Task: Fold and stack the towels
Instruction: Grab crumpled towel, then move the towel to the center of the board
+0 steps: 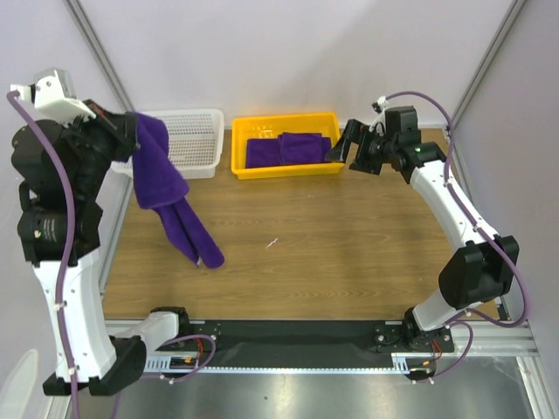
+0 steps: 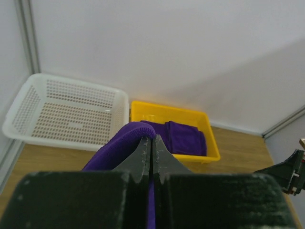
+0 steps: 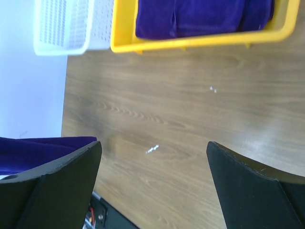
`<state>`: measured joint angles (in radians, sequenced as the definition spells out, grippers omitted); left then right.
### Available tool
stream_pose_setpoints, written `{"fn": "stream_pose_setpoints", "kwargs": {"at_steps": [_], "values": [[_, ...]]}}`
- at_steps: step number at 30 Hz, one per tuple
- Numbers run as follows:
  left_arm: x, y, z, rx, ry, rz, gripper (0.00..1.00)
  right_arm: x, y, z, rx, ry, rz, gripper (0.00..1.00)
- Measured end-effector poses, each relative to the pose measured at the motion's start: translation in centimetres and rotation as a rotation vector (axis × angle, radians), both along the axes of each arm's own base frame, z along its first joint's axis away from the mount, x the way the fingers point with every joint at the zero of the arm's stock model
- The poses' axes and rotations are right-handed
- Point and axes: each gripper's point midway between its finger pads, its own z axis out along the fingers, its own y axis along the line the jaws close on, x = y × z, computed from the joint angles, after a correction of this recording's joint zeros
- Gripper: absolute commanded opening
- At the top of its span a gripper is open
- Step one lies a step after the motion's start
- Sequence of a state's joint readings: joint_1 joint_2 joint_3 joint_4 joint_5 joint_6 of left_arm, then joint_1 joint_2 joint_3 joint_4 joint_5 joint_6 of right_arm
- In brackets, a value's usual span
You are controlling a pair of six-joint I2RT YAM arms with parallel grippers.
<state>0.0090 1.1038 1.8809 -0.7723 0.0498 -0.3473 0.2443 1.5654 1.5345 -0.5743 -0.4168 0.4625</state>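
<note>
My left gripper (image 1: 131, 140) is raised high at the back left and shut on a deep purple towel (image 1: 170, 188). The towel hangs from it, its lower end free in the air above the wood table near the left. In the left wrist view the cloth (image 2: 114, 148) bulges over the closed fingertips (image 2: 151, 143). Folded purple towels (image 1: 288, 148) lie in the yellow tray (image 1: 284, 170) at the back centre; they also show in the left wrist view (image 2: 183, 136) and the right wrist view (image 3: 200, 16). My right gripper (image 1: 345, 144) is open and empty, held above the tray's right end.
A white perforated basket (image 1: 194, 140) stands left of the yellow tray (image 3: 200, 40), against the back wall. A small white scrap (image 1: 272, 243) lies mid-table. Frame posts rise at both back corners. A black strip runs along the near edge.
</note>
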Motion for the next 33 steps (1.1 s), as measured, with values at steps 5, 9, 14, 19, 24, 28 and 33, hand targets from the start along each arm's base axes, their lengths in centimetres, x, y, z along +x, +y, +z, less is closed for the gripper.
{"fn": "stream_pose_setpoints", "kwargs": {"at_steps": [5,9,14,19,24,28,33], "values": [[-2.3,1.0,-1.1,0.029,0.059,0.050,0.00,-1.3,0.2,-2.2,0.007,0.061,0.028,1.00],[-2.9,0.7,-1.7,0.044,0.074,0.031,0.00,-2.0,0.2,-2.8,0.009,0.074,0.035,1.00],[-1.8,-2.2,-8.2,0.007,0.166,-0.084,0.00,-3.4,-0.4,-3.1,-0.001,0.073,0.022,1.00],[0.1,-8.9,-19.8,-0.033,0.390,-0.249,0.00,-4.9,-1.9,-3.8,-0.028,0.083,-0.035,1.00],[0.3,-15.9,-29.5,-0.020,0.585,-0.365,0.00,-6.2,-4.6,-5.8,-0.052,0.138,-0.135,1.00],[1.1,-21.4,-31.6,-0.032,0.596,-0.454,0.00,-7.4,-7.2,-7.4,-0.071,0.196,-0.233,1.00],[2.5,-29.1,-34.8,-0.043,0.636,-0.589,0.00,-8.7,-10.4,-8.5,-0.096,0.241,-0.337,1.00]]}}
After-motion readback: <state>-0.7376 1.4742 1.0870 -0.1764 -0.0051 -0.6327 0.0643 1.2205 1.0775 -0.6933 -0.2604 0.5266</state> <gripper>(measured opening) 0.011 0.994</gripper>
